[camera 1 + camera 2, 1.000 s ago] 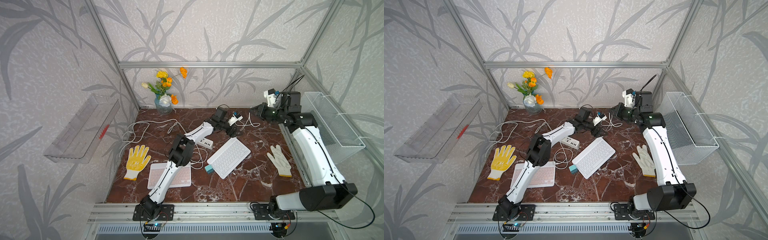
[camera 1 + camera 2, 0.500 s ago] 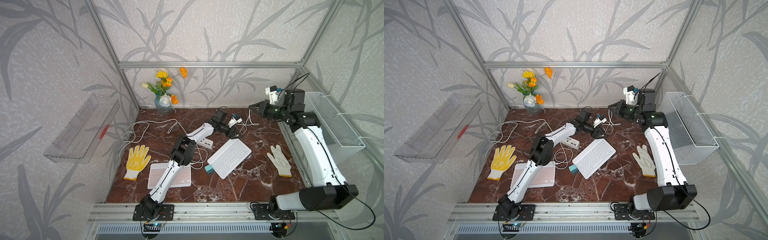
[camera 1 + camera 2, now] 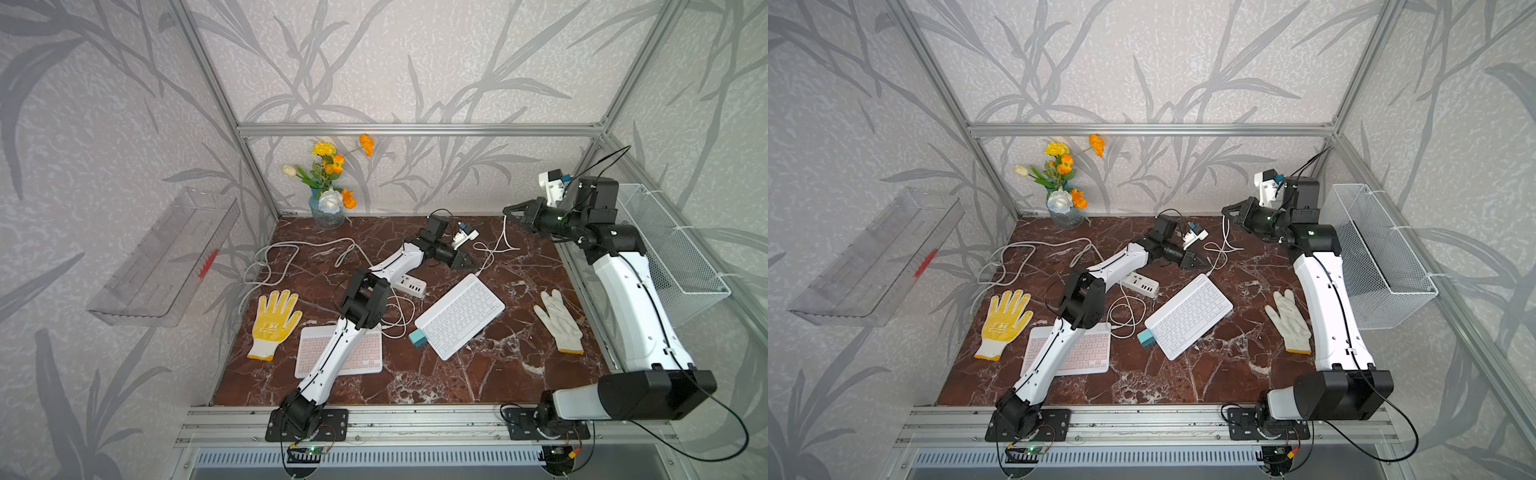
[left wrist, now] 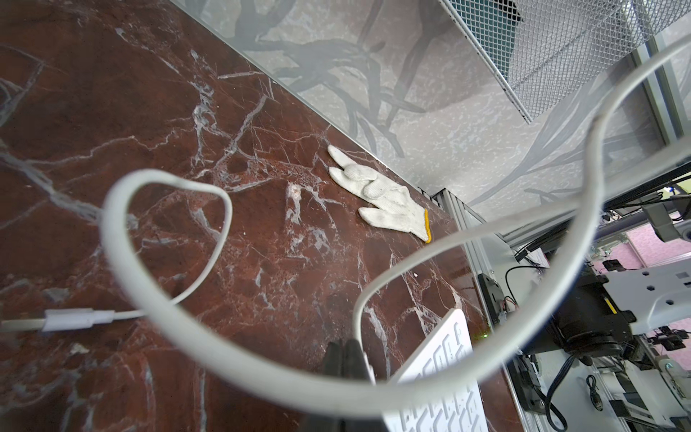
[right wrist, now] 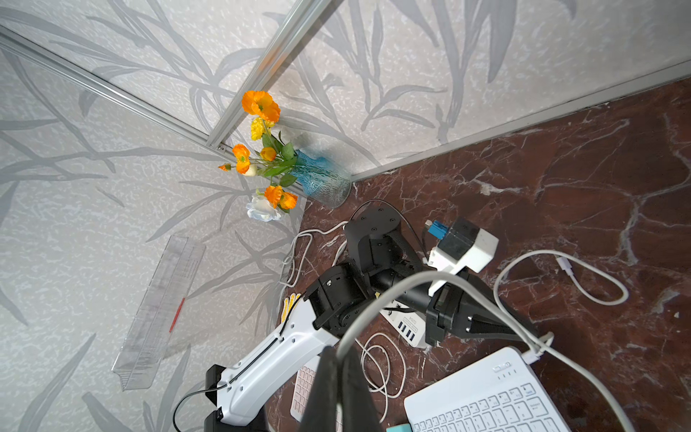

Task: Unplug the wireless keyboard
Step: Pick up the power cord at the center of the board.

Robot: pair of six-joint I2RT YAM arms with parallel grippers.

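Step in hand is the pull-out. The white keyboard point(image 3: 459, 316) sits diagonally mid-table point(image 3: 478, 374), and the plug point(image 5: 537, 349) is seated in its far corner. The left gripper point(image 3: 467, 264) is low at that corner with its jaws fully together. In the left wrist view the fingers point(image 4: 342, 359) look pressed flat and the cable point(image 5: 430, 276) runs just beside them, so I can't tell whether the plug is actually pinched. The right gripper point(image 5: 338, 359) is raised near the back right corner, clamped on the cable, which comes out between its fingers. The cable's other connector point(image 4: 74, 318) lies loose on the marble. Before pulling I'd confirm the left jaws are on the plug body, not on the cord or on nothing. If they missed, reopen and re-seat them across the plug. Pull straight back along the port axis, parallel to the table, with no lift or twist. Don't use the right arm to yank upward, since that side-loads the port. Leave slack there. The keyboard looks light and nothing pins it, so I expect it to drag along with the pull. A short, sharp motion is better than a slow one.
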